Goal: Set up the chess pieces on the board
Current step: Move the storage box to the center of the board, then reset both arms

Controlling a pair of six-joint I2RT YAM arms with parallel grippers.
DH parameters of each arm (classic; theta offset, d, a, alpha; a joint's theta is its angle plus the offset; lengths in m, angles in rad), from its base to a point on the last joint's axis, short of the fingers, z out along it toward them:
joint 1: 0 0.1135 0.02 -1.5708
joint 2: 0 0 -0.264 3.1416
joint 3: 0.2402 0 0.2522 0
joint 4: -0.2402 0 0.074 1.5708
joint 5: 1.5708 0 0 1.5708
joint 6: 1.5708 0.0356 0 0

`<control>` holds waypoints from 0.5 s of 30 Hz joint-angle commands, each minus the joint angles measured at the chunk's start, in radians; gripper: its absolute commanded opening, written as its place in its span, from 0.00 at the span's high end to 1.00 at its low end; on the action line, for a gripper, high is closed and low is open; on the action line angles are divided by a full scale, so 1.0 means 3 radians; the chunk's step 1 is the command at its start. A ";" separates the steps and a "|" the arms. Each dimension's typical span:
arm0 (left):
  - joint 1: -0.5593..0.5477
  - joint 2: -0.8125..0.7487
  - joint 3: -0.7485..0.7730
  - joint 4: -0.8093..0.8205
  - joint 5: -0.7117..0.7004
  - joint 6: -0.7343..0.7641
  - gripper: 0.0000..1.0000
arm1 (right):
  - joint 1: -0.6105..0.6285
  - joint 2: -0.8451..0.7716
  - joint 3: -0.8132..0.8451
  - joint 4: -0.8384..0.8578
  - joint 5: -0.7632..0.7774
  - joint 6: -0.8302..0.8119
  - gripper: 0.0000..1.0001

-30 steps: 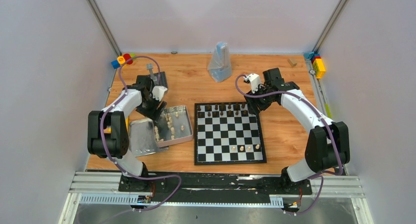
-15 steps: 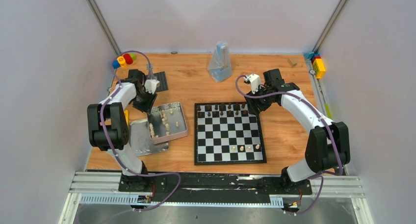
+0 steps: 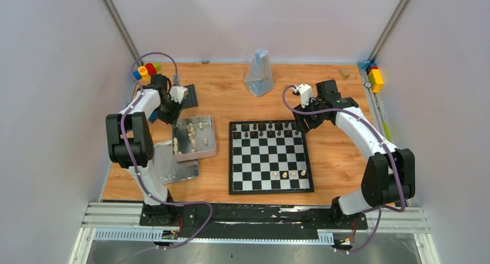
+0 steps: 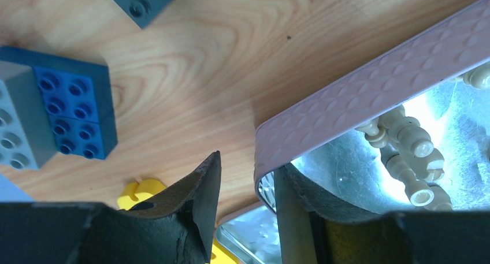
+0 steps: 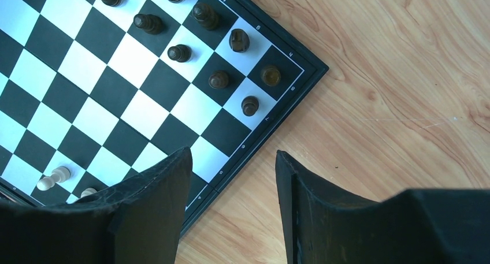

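Note:
The board (image 3: pixel 270 160) lies mid-table, with dark pieces (image 3: pixel 266 130) in its two far rows and four cream pieces (image 3: pixel 292 174) near its front. More cream pieces (image 3: pixel 193 136) lie in the open silver tin (image 3: pixel 202 151) to its left. My left gripper (image 3: pixel 172 115) is open at the tin's far left corner. In the left wrist view one of its fingers (image 4: pixel 294 206) is inside the tin (image 4: pixel 370 85) against the wall, and the other stands outside with a gap. My right gripper (image 3: pixel 301 123) is open and empty over the board's far right corner (image 5: pixel 289 73).
The tin's lid (image 3: pixel 176 170) lies under the tin's front left. A dark grey studded plate (image 3: pixel 189 95), a blue brick (image 4: pixel 69 111) and coloured bricks (image 3: pixel 144 71) sit at the back left. A clear bag (image 3: pixel 258 73) stands at the back centre. More bricks (image 3: pixel 374 76) are at the back right.
My left gripper has moved back and left, and the tin has slid and turned with it, away from the board. My right gripper has shifted slightly right.

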 commanded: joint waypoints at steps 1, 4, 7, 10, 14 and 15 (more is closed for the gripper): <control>0.0033 0.0062 0.0250 -0.0054 0.0119 0.0120 0.52 | -0.0041 -0.0131 0.0008 0.0102 -0.0026 0.0062 0.44; 0.0032 0.0117 0.0360 -0.0102 0.0183 0.0106 0.49 | -0.0050 -0.0130 0.0008 0.0103 -0.0027 0.0075 0.44; 0.0033 0.0110 0.0414 -0.0128 0.0198 0.0095 0.45 | -0.0072 -0.0149 0.0008 0.0106 -0.0031 0.0099 0.44; 0.0033 -0.0018 0.0389 -0.0064 0.0173 0.0064 0.40 | -0.0159 -0.0224 0.0004 0.0149 -0.0068 0.0172 0.43; 0.0061 -0.0262 0.0286 0.0082 0.0167 -0.0021 0.31 | -0.0294 -0.0381 -0.0001 0.0228 -0.0165 0.0254 0.42; 0.0070 -0.0311 0.0269 0.0110 0.0192 -0.0058 0.29 | -0.0320 -0.0419 -0.0002 0.0246 -0.0193 0.0272 0.41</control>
